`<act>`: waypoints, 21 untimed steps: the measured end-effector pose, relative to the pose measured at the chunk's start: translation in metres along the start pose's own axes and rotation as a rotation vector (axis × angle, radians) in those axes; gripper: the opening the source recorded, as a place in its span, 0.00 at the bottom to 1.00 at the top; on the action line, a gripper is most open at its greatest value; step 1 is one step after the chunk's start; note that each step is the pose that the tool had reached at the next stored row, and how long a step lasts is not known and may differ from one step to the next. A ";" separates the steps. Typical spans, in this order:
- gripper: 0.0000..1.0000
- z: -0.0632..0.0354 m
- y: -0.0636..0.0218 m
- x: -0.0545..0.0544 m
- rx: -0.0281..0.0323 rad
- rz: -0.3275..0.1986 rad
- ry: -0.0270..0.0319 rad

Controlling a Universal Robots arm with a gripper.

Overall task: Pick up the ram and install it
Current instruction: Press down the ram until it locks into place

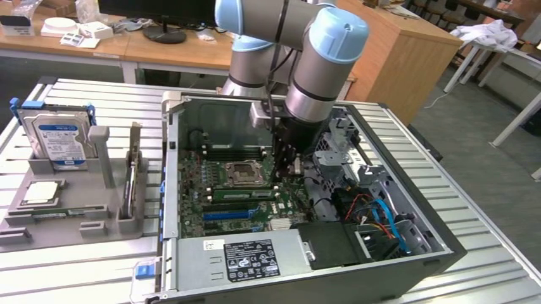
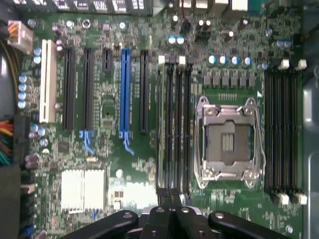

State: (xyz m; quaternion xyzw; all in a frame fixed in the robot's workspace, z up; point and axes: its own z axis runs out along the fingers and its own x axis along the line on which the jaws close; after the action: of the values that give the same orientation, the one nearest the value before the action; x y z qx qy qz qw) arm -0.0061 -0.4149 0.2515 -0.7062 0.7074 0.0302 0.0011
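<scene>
The ram [image 2: 161, 129] is a thin green stick standing edge-up in the slot farthest from the empty CPU socket [image 2: 227, 142], in the bank of black memory slots beside it. In the exterior view the ram [image 1: 241, 192] shows as a green strip just in front of the socket. My gripper [image 2: 170, 195] is shut, its black fingertips pressed together over one end of these slots, close to the stick's end. I see nothing between the fingers. In the exterior view the gripper [image 1: 285, 172] reaches down into the open computer case [image 1: 173, 190].
A blue expansion slot [image 2: 124, 89] and black slots lie beside the memory bank, and a second memory bank [image 2: 281, 134] lies past the socket. A hard drive [image 1: 55, 136] and a silver processor chip [image 1: 40, 192] sit on a grey holder at the exterior view's left. Cables [image 1: 381, 215] fill the case's right.
</scene>
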 end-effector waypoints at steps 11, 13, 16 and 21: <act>0.11 0.0036 0.0538 0.000 0.0000 0.000 0.0000; 0.11 0.0047 0.0707 0.000 0.0000 0.000 0.0000; 0.11 0.0049 0.0721 0.000 0.0000 0.000 -0.0001; 0.11 0.0047 0.0723 0.001 -0.0001 0.000 0.0000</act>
State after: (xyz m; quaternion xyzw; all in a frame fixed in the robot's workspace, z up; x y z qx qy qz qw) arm -0.0785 -0.4157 0.2497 -0.7061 0.7074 0.0302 0.0011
